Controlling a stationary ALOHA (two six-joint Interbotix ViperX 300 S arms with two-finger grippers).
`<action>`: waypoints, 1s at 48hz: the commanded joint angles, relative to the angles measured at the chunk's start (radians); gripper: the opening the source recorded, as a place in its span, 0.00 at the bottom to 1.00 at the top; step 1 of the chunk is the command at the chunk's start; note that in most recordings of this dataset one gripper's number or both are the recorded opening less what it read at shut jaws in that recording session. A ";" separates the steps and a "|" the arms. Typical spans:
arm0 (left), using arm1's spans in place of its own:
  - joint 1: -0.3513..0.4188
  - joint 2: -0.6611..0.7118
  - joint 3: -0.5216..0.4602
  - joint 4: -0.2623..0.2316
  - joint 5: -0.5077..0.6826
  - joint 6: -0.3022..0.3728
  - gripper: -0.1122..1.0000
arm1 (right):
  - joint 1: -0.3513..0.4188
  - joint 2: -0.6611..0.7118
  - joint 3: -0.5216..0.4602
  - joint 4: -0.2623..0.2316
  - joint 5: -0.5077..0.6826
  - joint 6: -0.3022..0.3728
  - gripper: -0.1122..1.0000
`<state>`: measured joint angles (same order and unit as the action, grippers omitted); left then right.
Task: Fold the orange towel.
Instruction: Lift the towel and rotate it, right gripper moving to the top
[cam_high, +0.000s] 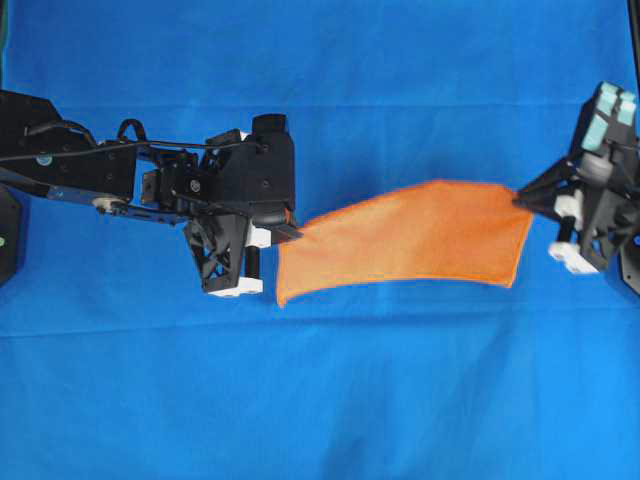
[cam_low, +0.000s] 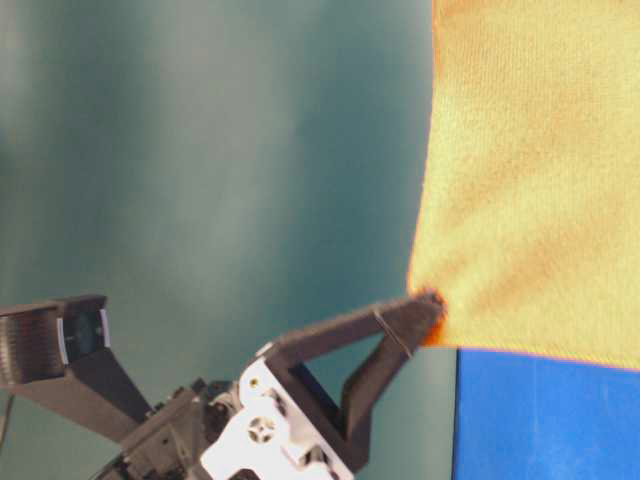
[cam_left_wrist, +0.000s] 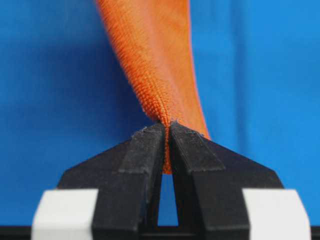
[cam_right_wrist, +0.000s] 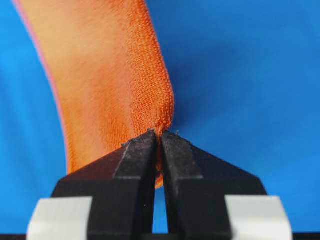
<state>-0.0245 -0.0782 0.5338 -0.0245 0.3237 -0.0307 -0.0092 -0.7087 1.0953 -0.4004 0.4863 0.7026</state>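
The orange towel (cam_high: 410, 240) hangs stretched in the air between my two grippers, sagging in a curve above the blue cloth. My left gripper (cam_high: 292, 228) is shut on its left corner; in the left wrist view the towel (cam_left_wrist: 152, 65) runs away from the pinched jaws of the left gripper (cam_left_wrist: 166, 126). At the right, my right gripper (cam_high: 520, 198) is shut on the other corner, and the right wrist view shows the towel (cam_right_wrist: 107, 90) bulging out of the closed right gripper (cam_right_wrist: 160, 133). From table level the towel (cam_low: 540, 170) hangs down, with a gripper (cam_low: 430, 305) clamped on its lower corner.
A large blue cloth (cam_high: 320, 400) covers the whole table under the towel. The left arm (cam_high: 100, 175) reaches in from the left edge and the right arm (cam_high: 600, 200) from the right edge.
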 joint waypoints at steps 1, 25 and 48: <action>-0.028 -0.012 -0.018 0.002 -0.051 0.003 0.11 | -0.052 0.025 -0.035 -0.035 -0.026 0.002 0.13; -0.106 0.137 -0.118 0.002 -0.264 0.058 0.11 | -0.370 0.324 -0.230 -0.262 -0.242 -0.011 0.13; -0.144 0.238 -0.252 0.002 -0.275 0.215 0.11 | -0.403 0.591 -0.509 -0.331 -0.276 -0.023 0.13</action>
<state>-0.1273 0.1779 0.3114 -0.0215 0.0583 0.1779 -0.3942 -0.1135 0.6274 -0.7225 0.2071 0.6826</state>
